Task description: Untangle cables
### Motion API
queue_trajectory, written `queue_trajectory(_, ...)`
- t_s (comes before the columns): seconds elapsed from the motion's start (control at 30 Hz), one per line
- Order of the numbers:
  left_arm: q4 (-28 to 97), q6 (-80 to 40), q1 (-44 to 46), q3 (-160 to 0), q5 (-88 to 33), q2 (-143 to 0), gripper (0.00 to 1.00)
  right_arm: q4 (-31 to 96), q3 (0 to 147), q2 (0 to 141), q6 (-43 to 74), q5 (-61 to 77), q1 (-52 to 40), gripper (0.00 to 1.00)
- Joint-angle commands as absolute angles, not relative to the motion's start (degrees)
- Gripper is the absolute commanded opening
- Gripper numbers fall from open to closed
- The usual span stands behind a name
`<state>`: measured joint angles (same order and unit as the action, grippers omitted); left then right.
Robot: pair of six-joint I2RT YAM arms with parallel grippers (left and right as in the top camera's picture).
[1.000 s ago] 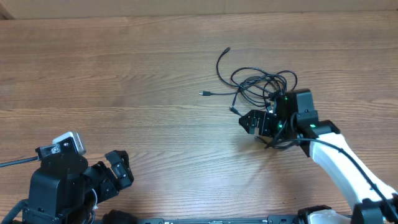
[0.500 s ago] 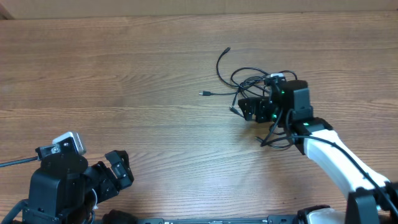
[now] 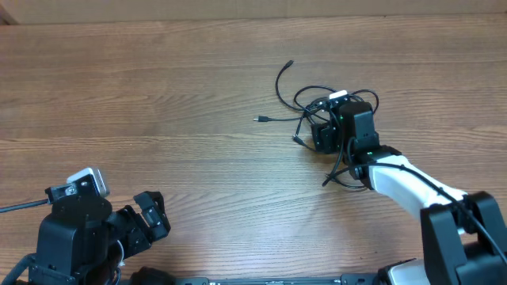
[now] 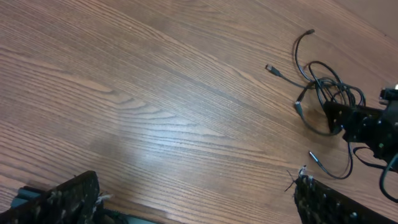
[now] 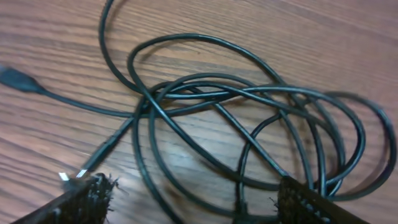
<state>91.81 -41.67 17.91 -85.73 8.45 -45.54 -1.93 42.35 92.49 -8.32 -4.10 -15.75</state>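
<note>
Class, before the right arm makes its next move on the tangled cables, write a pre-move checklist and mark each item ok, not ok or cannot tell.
1. Right gripper open: ok, fingers wide apart.
2. Positioned over the cables: ok, strands lie between its fingers.
3. One strand singled out: not ok, several cross there.
4. Plug end free of the bunch: ok, lying apart from it.
5. Left gripper near enough to help: not ok, far off, open.
6. Right fingers touching the cables: cannot tell.
</note>
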Motion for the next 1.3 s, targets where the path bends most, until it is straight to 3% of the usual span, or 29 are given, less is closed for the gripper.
queue_trajectory(0.0,91.9,-42.0,18.1,-85.9,9.4,-45.7,1.00,-2.2,44.1,95.5,-11.4,-5.7,-16.2,0.78)
queue_trajectory(0.27,91.9,-42.0,18.1,-85.9,9.4,-45.7,1.00,-3.0,44.1,100.7,-11.4,-5.6,-21.4,0.63)
queue_trajectory(0.37,91.9,-42.0,18.1,-85.9,9.4,-45.7,1.00,-4.1,44.1,101.8,-9.1,-7.6,-21.4,0.47)
queue_trajectory(0.5,91.9,-42.0,18.1,-85.9,9.4,-45.7,1.00,-3.9,44.4,101.5,-2.3,-7.6,-20.5,0.08)
queue_trajectory(0.53,91.9,-42.0,18.1,-85.9,9.4,-45.7,1.00,-3.4,44.7,101.2,-1.2,-7.4,-20.5,0.04)
queue_trajectory(0.8,91.9,-42.0,18.1,-85.9,9.4,-45.7,0.99,10.0,53.3,89.4,4.5,-1.7,-21.0,0.04)
queue_trajectory(0.97,91.9,-42.0,18.1,-85.9,9.4,-45.7,0.99,19.1,61.2,78.2,12.3,12.6,-20.9,0.04)
queue_trajectory(1.13,91.9,-42.0,18.1,-85.9,9.4,-45.7,0.99,22.4,62.7,68.3,12.3,28.8,-20.9,0.04)
queue_trajectory(1.27,91.9,-42.0,18.1,-85.9,9.4,-45.7,1.00,31.3,62.7,65.3,13.2,32.3,-20.9,0.04)
